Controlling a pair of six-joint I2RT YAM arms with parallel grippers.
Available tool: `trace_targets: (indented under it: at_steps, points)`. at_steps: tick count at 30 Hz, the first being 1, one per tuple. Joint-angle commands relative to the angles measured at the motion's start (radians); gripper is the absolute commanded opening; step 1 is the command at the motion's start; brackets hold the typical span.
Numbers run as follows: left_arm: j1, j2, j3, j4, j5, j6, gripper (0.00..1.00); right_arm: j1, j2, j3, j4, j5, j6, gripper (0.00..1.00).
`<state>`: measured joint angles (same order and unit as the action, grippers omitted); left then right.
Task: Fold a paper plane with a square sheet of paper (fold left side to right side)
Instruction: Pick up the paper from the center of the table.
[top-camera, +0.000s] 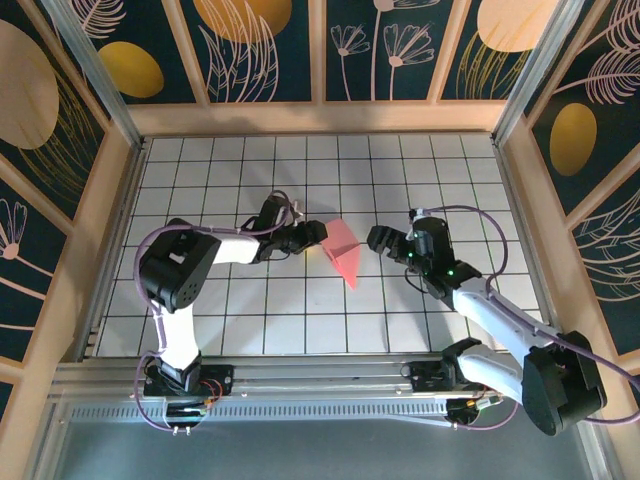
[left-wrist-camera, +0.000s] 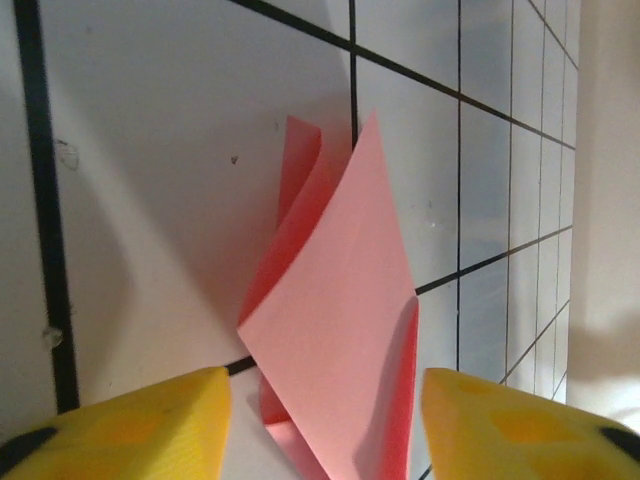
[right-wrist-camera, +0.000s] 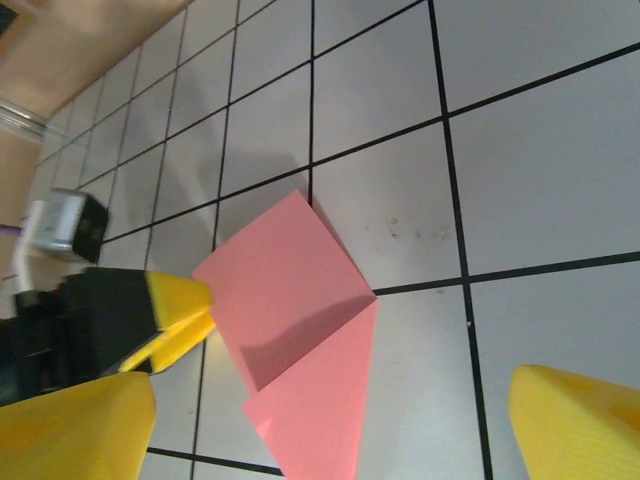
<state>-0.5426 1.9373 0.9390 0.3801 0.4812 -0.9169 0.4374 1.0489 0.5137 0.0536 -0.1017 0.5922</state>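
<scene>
The pink-red sheet of paper (top-camera: 343, 252) lies mid-table, folded into a pointed shape whose tip faces the near edge. Its left flap (left-wrist-camera: 340, 320) stands curled up off the tiles. My left gripper (top-camera: 316, 236) is at the paper's left edge. Its yellow fingers stand apart on either side of the raised flap, and a gap shows on each side (left-wrist-camera: 325, 430). In the right wrist view the paper (right-wrist-camera: 300, 330) lies flat on its right half, with the left gripper's fingertips (right-wrist-camera: 175, 305) at its left corner. My right gripper (top-camera: 378, 238) hovers open just right of the paper (right-wrist-camera: 325, 430).
The table is a white grid of tiles (top-camera: 450, 180) inside a wooden frame with patterned walls (top-camera: 320, 117). An aluminium rail (top-camera: 300, 375) carrying both arm bases runs along the near edge. Free tiles lie all round the paper.
</scene>
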Motion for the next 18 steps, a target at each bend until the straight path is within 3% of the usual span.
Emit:
trace_targets:
  at_steps: [1,4,9,13,18]
  points:
    - [-0.005,0.034,0.049,0.047,0.051,-0.01,0.45,-0.023,-0.024,-0.03,0.046,-0.073,0.0,0.88]
    - [-0.005,0.048,0.064,0.049,0.048,-0.006,0.32,-0.047,-0.026,-0.049,0.072,-0.143,0.0,0.86]
    - [-0.004,0.001,0.007,0.073,0.025,0.029,0.02,-0.071,-0.024,-0.068,0.115,-0.231,-0.01,0.83]
    - [0.0,-0.109,-0.079,0.089,0.03,0.111,0.0,-0.077,-0.012,-0.076,0.155,-0.333,-0.055,0.83]
    - [0.02,-0.303,-0.226,0.118,0.086,0.244,0.0,-0.069,0.082,-0.07,0.208,-0.484,-0.131,0.92]
